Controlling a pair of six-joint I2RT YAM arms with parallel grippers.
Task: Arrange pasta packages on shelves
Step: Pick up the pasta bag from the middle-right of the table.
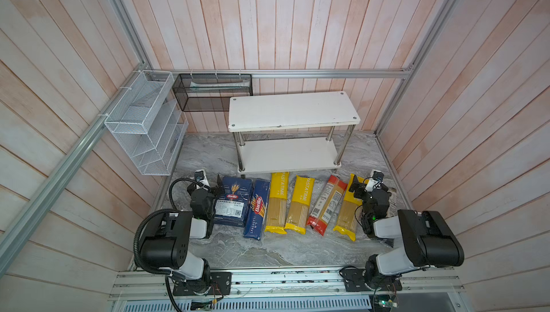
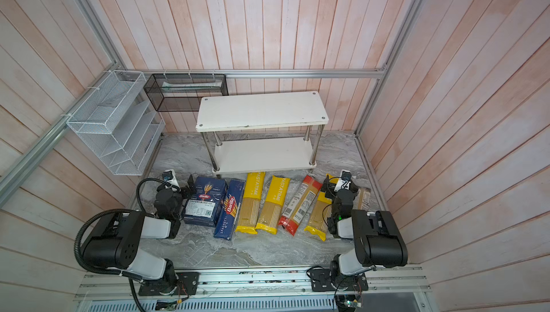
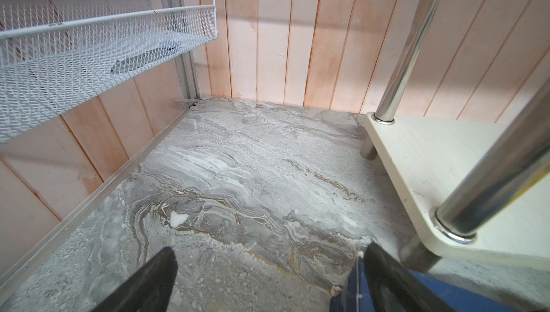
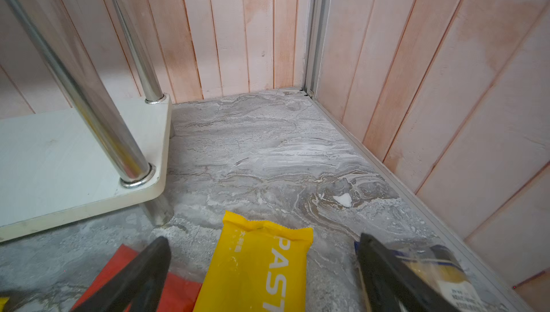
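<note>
Below the open right fingers (image 4: 143, 274), the rightmost yellow PASTATIME bag (image 4: 262, 266) runs near-to-far, centred between them; the left fingers (image 3: 148, 280) gape empty, farther off.

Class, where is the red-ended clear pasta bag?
In both top views, the red-ended bag lies right of centre on the tabletop, between two yellow PASTATIME bags.

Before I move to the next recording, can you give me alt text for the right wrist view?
The right pincer hangs open over the end of a yellow PASTATIME bag lying on the marbled grey table. A red-ended bag and a dark-ended clear bag lie either side, with the white rack's lower shelf and chrome posts nearby.
</note>
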